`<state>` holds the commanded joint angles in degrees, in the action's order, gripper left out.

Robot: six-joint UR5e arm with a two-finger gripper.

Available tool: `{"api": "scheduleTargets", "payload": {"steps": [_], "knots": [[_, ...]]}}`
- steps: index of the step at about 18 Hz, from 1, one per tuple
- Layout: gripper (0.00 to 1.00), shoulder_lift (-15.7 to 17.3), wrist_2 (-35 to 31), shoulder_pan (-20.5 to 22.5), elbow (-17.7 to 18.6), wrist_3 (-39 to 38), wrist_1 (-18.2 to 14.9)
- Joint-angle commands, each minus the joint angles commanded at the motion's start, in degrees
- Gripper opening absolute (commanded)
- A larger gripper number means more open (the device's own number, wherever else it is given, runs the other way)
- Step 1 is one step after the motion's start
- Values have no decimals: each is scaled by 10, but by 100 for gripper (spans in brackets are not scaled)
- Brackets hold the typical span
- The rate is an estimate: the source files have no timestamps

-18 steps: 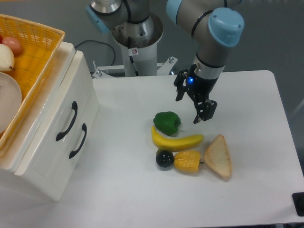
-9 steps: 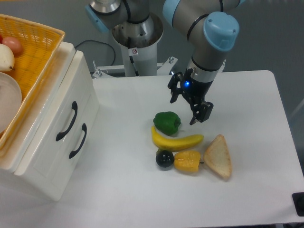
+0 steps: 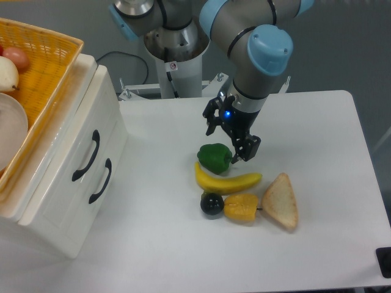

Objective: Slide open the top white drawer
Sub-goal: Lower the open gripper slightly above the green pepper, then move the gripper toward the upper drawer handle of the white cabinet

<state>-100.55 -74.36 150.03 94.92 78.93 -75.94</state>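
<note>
We see the gripper near the middle of the frame, hanging from the grey arm with its pale blue joint caps; a small blue light glows on its wrist. Its two black fingers stand spread apart with nothing between them, one finger just above and to the right of the green pepper. Whether that finger touches the pepper we cannot tell. Below the pepper lies a banana, and under it, in a row from left to right, a dark round fruit, a yellow pepper and a wedge of bread. All of these rest on the white table. The white cabinet sits at the left of the frame, well apart from the gripper. On its front, the top white drawer appears shut, flush with the cabinet face, its curved black handle untouched; the lower drawer sits beside it with a handle of its own. A yellow basket rests on top of the cabinet in the upper left corner, holding what looks like an onion and a white plate.
</note>
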Motion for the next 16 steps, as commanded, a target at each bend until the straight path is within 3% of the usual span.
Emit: {"api": "scheduleTargets", "payload": {"steps": [10,16], "knots": [[100,-8,3,-18,0,-134,-18],[100,-18,24,-40,-8,-278,-15]]}}
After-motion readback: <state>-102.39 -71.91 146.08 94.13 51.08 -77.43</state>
